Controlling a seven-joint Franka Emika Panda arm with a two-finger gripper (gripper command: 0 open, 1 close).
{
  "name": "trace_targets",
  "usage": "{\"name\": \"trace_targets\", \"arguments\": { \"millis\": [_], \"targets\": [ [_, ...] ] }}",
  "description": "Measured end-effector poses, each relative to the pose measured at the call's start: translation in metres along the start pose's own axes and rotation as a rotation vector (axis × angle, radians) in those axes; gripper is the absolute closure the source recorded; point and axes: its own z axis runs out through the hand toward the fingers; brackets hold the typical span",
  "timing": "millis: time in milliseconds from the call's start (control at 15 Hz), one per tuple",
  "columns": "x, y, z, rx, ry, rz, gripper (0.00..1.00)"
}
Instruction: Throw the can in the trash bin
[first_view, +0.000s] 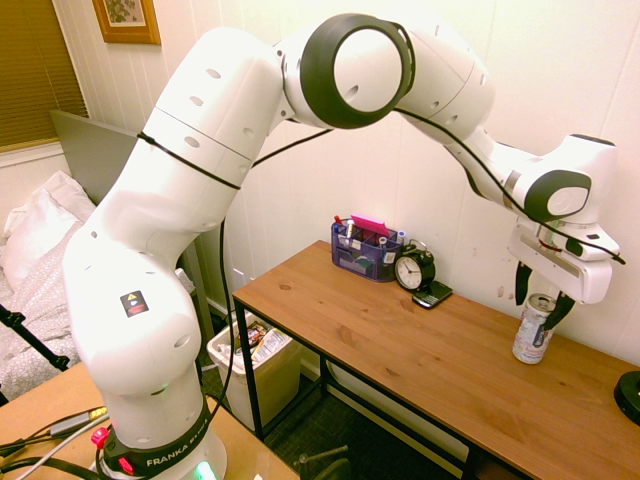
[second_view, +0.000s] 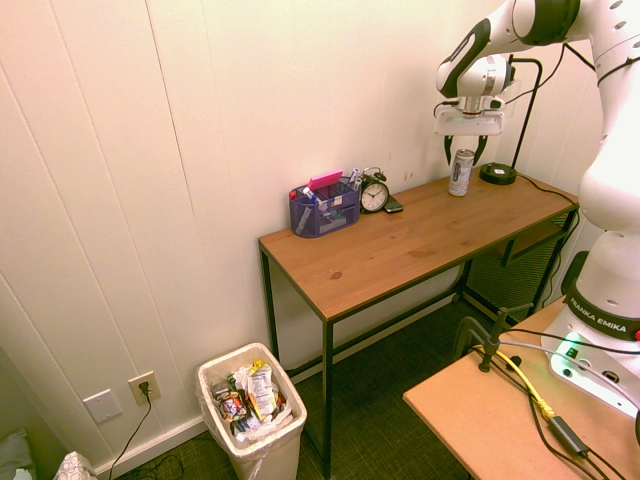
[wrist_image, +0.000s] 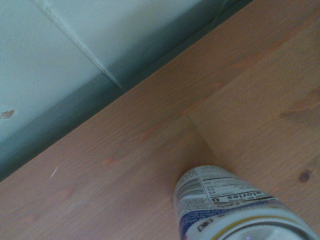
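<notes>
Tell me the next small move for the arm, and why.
Probably close the black-fingered gripper on the slim silver-white aluminium can: its open fingers already straddle the can's upper part, and the can stands upright on the brown wooden desk, apparently ungripped.

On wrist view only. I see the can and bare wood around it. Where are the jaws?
Observer: The first exterior view shows the gripper open, one finger on each side of the can.
Operator: Anything else on the desk?
Observer: Yes, the alarm clock stands beside the blue organiser.
Operator: And the bin?
Observer: On the floor past the desk's end; the second exterior view shows the trash bin already holding wrappers.
</notes>
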Motion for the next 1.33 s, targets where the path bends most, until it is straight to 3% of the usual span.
{"name": "trace_targets", "arguments": {
  "millis": [600, 1067, 1333],
  "targets": [
    [0.001, -0.006, -0.005, 0.016, 0.014, -0.036, 1.0],
    [-0.044, 0.052, -0.106, 0.144, 0.061, -0.317, 1.0],
    [-0.159, 0.062, -0.138, 0.145, 0.111, -0.563, 1.0]
  ]
}}
